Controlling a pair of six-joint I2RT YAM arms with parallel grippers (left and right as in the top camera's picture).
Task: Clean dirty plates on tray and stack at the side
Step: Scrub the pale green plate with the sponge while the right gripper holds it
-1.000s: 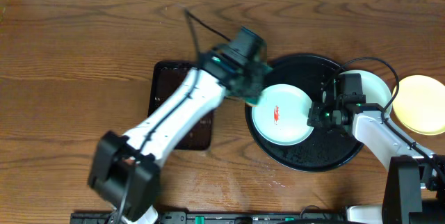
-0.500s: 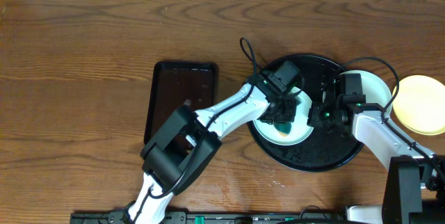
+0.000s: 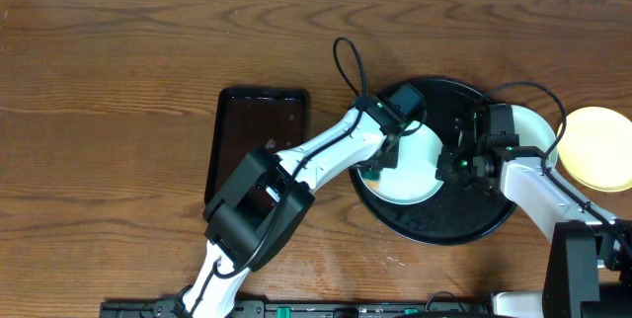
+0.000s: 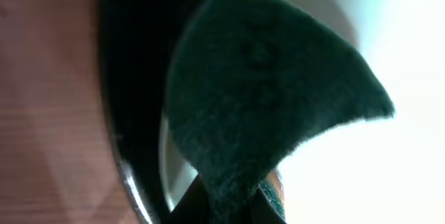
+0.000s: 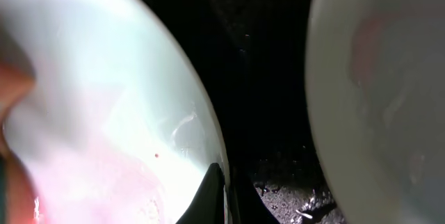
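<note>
The left pincer is clamped on the green pad, set against the mint plate centre-right of frame, inside the black tray; the right pincer is together at its rim; judged risk: scrubbing force skids or tips the plate.

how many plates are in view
3: a mint-white plate on the black tray, a second mint-white plate at its right rim, a yellow plate farther right.

Both arms — white links, black joints, looping black cable, green lights.
</note>
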